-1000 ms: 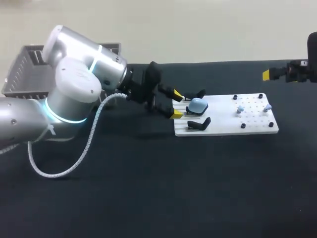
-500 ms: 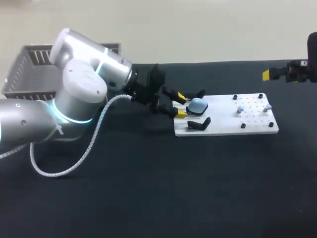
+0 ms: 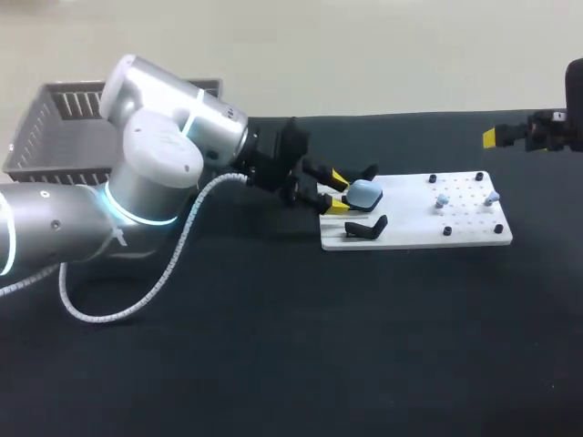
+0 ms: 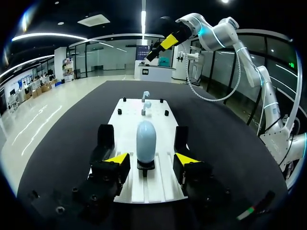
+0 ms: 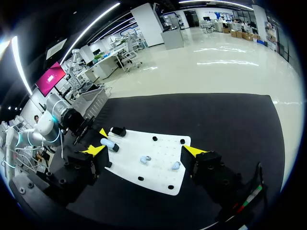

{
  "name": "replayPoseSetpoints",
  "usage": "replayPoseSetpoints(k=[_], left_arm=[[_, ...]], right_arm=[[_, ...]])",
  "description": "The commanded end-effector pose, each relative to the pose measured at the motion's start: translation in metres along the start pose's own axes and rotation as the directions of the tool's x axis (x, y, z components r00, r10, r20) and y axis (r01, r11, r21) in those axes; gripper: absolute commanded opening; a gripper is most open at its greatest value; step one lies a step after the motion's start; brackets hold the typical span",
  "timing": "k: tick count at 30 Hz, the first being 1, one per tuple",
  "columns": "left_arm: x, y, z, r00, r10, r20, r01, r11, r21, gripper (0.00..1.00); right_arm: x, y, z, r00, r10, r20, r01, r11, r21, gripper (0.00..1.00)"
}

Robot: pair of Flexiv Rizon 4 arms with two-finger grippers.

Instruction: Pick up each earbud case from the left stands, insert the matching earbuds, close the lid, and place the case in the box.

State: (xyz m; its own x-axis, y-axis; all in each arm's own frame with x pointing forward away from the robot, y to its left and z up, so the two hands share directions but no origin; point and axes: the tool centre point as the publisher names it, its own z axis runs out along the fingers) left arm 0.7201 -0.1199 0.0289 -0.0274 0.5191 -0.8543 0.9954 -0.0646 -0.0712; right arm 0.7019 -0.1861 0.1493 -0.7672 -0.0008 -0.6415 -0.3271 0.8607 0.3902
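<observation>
- The pale blue earbud case (image 3: 364, 193) is sitting closed on the middle black stand (image 4: 146, 166), at the left end of the white board (image 3: 474, 233) on the dark surface (image 3: 273, 346).
- The left hand (image 3: 338, 192) is being closed, with one yellow-tipped finger on each side of the case and a gap showing on both sides in the left wrist view; nothing is being gripped.
- The right hand (image 3: 496, 137) is being held spread and empty above the far right of the surface, well apart from the board.
- The case is being judged light, rigid and smooth-shelled, so likely slippery; a moderate squeeze is being advised, since a hard one could pop it out of the fingers.
- Hold is best being taken across the two long, flatter flanks near the middle, below the lid seam, so the hinge is being left free.
- A straight lift off the stand is being favoured, as tilting could snag it.
- Two small earbuds (image 3: 443, 199) are standing further right on the board, and the grey basket (image 3: 55, 137) is waiting at the far left.
</observation>
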Motion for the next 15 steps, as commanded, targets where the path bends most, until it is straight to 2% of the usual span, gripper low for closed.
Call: replayPoseSetpoints(k=[1,15], left_arm=[[0.0004,0.008,0.0049,1.0,0.003,0.002,-0.003,1.0,0.012,0.64],[-0.0022,0.015,0.0055,1.0,0.023,0.009,-0.023,0.999,0.033,0.6]], right_arm=[[0.0002,0.0001,-0.0005,1.0,-0.001,0.0,0.001,1.0,0.001,1.0],[0.0002,0.0001,-0.0005,1.0,-0.001,0.0,0.001,1.0,0.001,1.0]])
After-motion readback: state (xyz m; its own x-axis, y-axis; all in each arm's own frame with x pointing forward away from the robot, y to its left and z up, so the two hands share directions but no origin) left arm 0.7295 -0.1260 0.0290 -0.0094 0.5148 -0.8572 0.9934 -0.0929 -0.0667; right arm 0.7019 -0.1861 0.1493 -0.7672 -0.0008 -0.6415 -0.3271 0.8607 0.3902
